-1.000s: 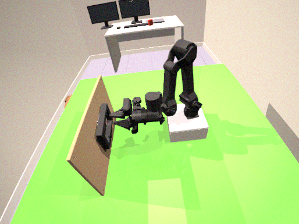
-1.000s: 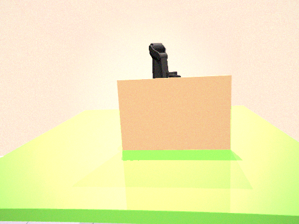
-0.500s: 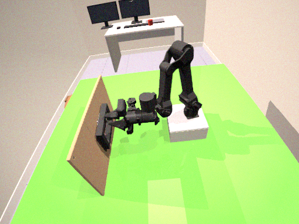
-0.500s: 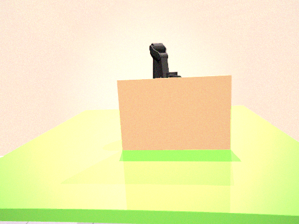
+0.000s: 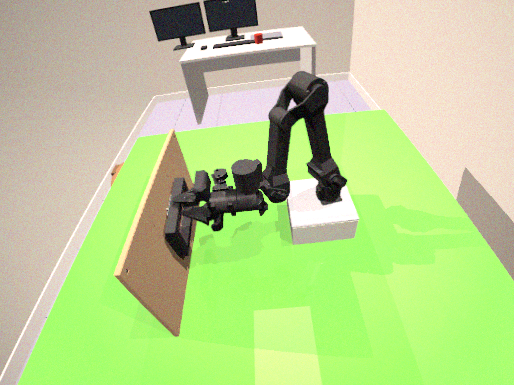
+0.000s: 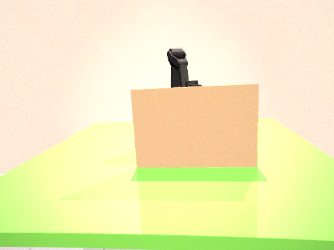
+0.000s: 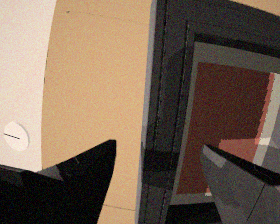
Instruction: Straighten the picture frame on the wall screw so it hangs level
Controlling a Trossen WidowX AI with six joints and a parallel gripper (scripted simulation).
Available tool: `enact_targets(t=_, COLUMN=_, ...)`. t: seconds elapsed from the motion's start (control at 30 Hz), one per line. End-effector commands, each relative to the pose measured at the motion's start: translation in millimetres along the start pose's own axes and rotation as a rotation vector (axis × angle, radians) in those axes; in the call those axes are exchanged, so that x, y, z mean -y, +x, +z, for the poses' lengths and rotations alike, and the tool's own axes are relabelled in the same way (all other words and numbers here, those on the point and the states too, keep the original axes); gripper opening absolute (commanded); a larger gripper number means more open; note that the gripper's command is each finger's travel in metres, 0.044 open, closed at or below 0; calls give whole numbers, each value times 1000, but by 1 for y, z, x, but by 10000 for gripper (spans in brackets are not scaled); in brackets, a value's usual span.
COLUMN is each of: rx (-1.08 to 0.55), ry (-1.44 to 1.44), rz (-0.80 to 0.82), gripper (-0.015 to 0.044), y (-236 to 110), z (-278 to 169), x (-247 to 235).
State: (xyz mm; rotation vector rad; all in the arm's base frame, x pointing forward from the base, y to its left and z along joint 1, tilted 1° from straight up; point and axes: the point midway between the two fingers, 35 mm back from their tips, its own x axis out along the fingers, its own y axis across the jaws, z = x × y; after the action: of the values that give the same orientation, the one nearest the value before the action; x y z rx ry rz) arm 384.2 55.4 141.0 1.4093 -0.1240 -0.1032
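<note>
The dark picture frame [image 5: 173, 223] [image 7: 172, 95] is on the front of the upright tan board [image 5: 150, 258] [image 6: 198, 128] [image 7: 97, 75]. It holds a dark red and pale picture, partly out of view in the wrist view. My gripper [image 5: 182, 204] [image 7: 159, 149] is open at the frame. One finger is outside the frame's upper bar and the other is in front of the picture, with the bar between them and a visible gap to the outer finger. The exterior view shows only the board's back. The screw and notched strip are hidden. I cannot tell the frame's exact tilt.
The board stands on the green table top [image 5: 310, 273] [image 6: 195, 216]. The arm's white base block [image 5: 325, 223] is to the right in the top view. A white desk [image 5: 250, 45] with two monitors stands behind. A pale slotted disc [image 7: 16, 136] shows at the wrist view's left.
</note>
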Motion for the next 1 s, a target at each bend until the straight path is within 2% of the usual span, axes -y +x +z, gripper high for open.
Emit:
enact_targets(t=0.0, rx=-2, ry=5, rz=4, gripper=260, y=1, z=-1, x=-1)
enact_targets(t=0.9, rx=-2, ry=5, rz=4, gripper=260, y=2, z=-1, x=-2)
enact_targets(t=0.97, rx=-2, ry=5, rz=4, gripper=208, y=2, z=-1, x=-2)
